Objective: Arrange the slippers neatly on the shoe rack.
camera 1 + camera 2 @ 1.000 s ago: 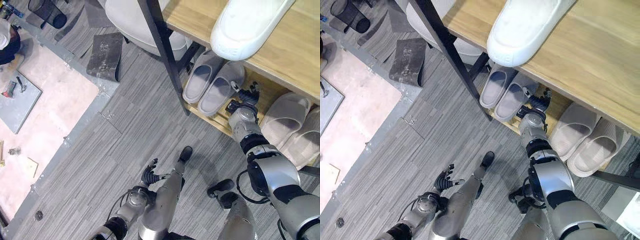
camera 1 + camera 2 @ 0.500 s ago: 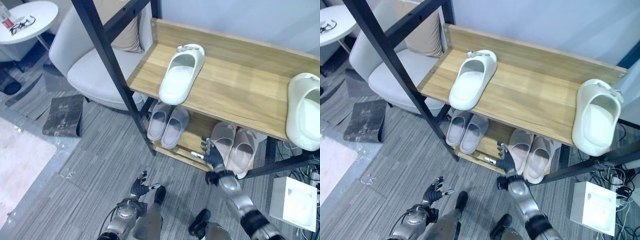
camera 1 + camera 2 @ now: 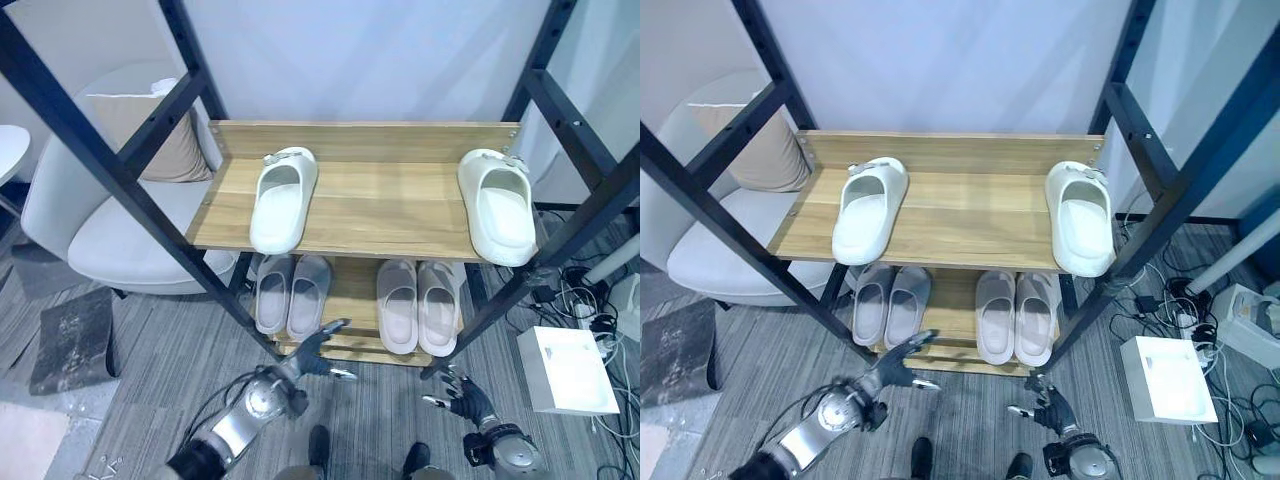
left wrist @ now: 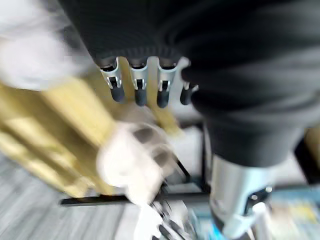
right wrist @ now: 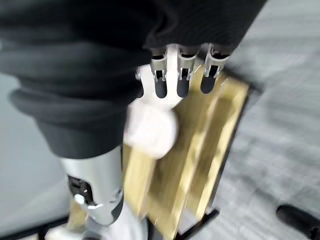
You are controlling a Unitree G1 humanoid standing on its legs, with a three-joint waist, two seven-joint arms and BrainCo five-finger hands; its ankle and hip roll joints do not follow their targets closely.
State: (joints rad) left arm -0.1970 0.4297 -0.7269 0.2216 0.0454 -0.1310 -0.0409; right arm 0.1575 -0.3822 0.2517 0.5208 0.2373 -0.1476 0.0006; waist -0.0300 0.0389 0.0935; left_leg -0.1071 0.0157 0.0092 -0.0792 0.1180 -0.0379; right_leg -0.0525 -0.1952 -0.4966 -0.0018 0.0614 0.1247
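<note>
A shoe rack (image 3: 360, 135) with black posts and two wooden shelves stands on grey striped floor (image 3: 150, 400). On the upper shelf (image 3: 390, 205) lie two white slippers well apart, one at the left (image 3: 280, 198) and one at the right end (image 3: 498, 204). On the lower shelf (image 3: 352, 290) sit two grey pairs side by side, the left pair (image 3: 291, 292) and the right pair (image 3: 419, 304).

Both eye views look down from head height, facing the two-tier wooden shoe rack with black metal posts (image 3: 360, 200) squarely from a little way back, and they share nearly the whole rack. Each wrist view looks along its own fingers toward that rack.
</note>
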